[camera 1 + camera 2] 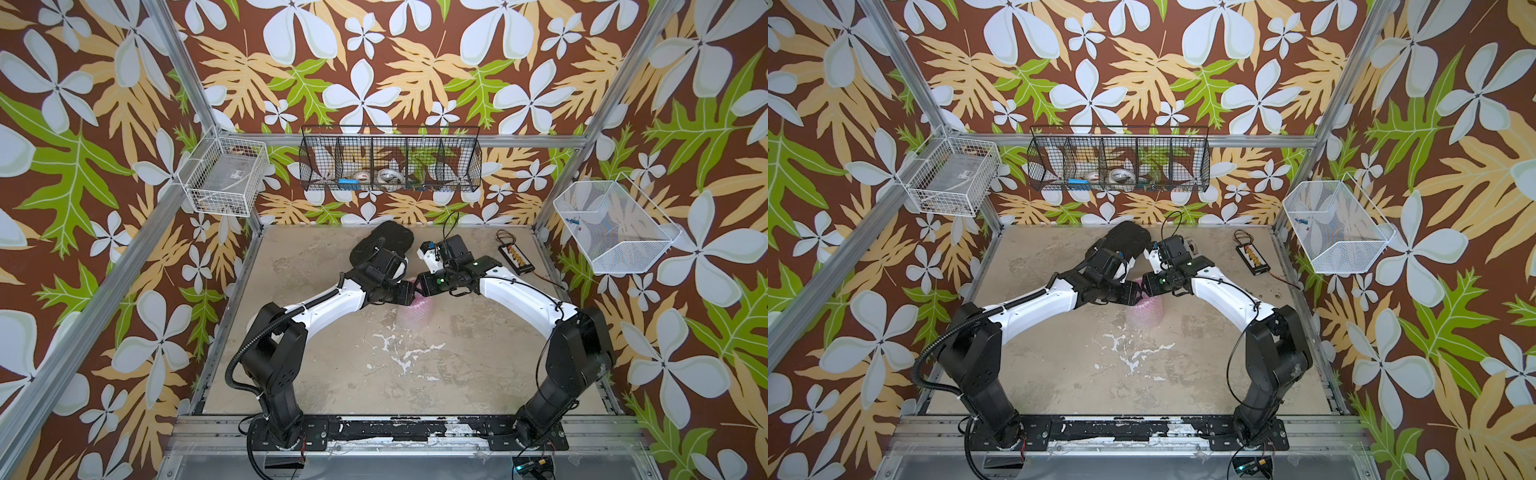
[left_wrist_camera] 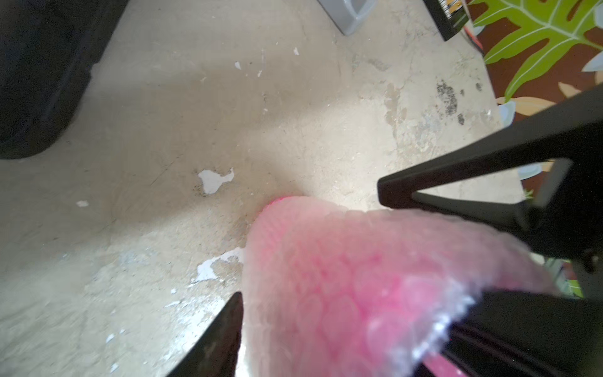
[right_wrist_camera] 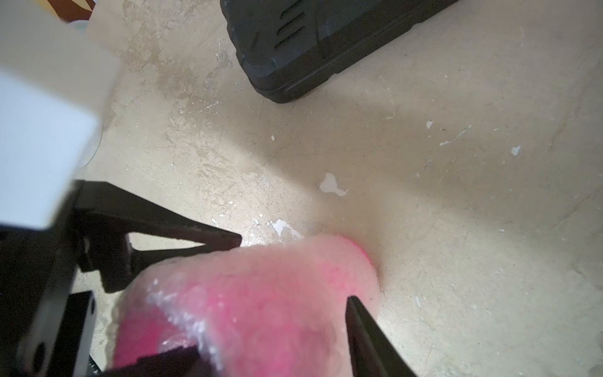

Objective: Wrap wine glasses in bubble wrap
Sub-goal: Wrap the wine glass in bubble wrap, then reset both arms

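Between the jaws of the left gripper (image 2: pixel 355 300) lies the goblet (image 3: pixel 140 336), rolled in the bubble wrap (image 2: pixel 342 261) and resting on the table (image 2: pixel 146 137). The jaws stand part-spread astride the bundle w/ both fingers against the plastic, i.e. a pinch on the wrap. The right gripper (image 3: pixel 270 326) meets it at the same end. One of its fingers lies along the bundle's side and the other sits at the wrap's open mouth, where bare pink shows, so it pinches wrap too. How firm either grip is can't be told. The rest of the bundle runs out past both sets of fingertips.

Risks, as judged:
- No tape is seen on the wrap, so if either pair lets go the sheet prob. springs open.
- Both sets of fingers crowd one end, so a small move could knock them together.
- A pull on plastic alone could slide the goblet out the open mouth.
- A harder squeeze could stress the stem, which is hidden under the wrap.
- The bundle is round, so it may roll once freed.
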Motion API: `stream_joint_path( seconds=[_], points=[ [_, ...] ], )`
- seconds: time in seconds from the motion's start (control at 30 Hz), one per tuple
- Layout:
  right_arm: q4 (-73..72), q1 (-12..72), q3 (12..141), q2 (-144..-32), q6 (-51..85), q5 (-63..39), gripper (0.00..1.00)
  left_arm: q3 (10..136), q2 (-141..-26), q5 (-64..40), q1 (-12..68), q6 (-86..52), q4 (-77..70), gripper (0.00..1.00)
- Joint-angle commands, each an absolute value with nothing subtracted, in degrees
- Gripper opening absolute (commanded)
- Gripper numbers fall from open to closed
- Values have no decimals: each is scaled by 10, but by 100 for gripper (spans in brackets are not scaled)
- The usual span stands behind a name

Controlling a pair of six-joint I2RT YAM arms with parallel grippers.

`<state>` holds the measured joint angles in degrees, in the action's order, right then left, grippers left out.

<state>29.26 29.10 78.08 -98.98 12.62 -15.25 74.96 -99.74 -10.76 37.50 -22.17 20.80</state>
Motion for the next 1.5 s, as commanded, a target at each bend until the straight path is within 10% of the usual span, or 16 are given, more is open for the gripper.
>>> stream_joint_path(
  seconds=[0.0, 0.97, 1.27, 1.47],
  points=[
    [364, 295, 764, -1000, 109, -89, 48, 765, -979, -125, 366, -202, 237, 65],
    [357, 261, 812, -891, 129, -169, 62, 776, -944, -120, 309, -227, 241, 73],
    [248, 118, 679, -765, 146, -112, 100, 659, -844, 33, 213, -259, 113, 100],
    [21, 36, 463, -644, 161, 80, 100, 439, -741, 277, 177, -171, -148, 100]
  ],
)
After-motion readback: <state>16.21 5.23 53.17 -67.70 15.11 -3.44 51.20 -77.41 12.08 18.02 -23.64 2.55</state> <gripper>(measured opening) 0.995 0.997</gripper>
